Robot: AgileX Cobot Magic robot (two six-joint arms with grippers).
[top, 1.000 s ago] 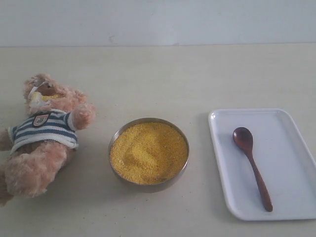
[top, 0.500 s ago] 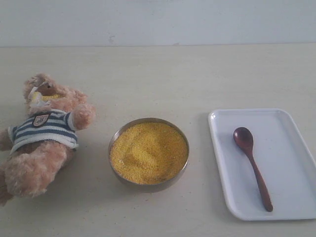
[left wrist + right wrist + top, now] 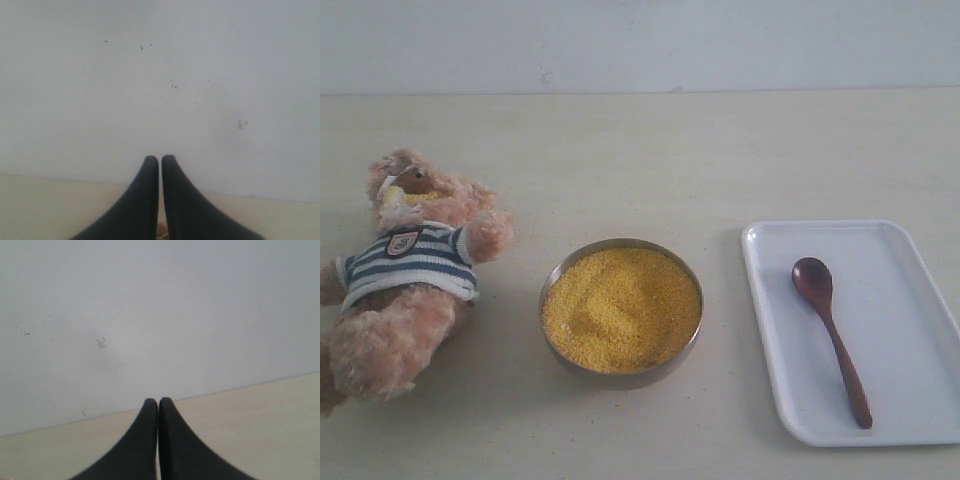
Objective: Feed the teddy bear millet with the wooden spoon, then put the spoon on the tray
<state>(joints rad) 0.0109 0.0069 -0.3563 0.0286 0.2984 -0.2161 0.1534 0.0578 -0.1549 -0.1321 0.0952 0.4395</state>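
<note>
Nothing has shifted since the earlier frames: bear, bowl, spoon and tray lie where they did, and neither of my arms enters the exterior view.

Item 1, bear (image 3: pixel 405 275): lying on its back at the left of the tabletop (image 3: pixel 640 170), head toward the wall (image 3: pixel 640 45), legs toward the near edge. Striped shirt with a badge on the chest. Yellow grains sit at its muzzle.

Item 2, millet (image 3: pixel 620 308): fills a round metal bowl (image 3: pixel 549 290) nearly to the rim, at the middle of the tabletop, between bear and tray and apart from both. Surface uneven, with a shallow dent left of centre.

Item 3, spoon (image 3: pixel 830 335): lying flat inside the tray, oval head toward the wall, handle slanting toward the near right. Nothing grips it.

Item 4, tray (image 3: pixel 910 290): white, at the right of the tabletop, its right side cut off by the frame. It carries only the spoon.

Item 5, my left end effector (image 3: pixel 160 159): dark fingers drawn together with only a hairline slit between the tips, nothing between them, facing the pale wall above a strip of tabletop.

Item 6, my right end effector (image 3: pixel 158 401): fingers pressed together tip to tip, empty, likewise facing wall and tabletop edge.
</note>
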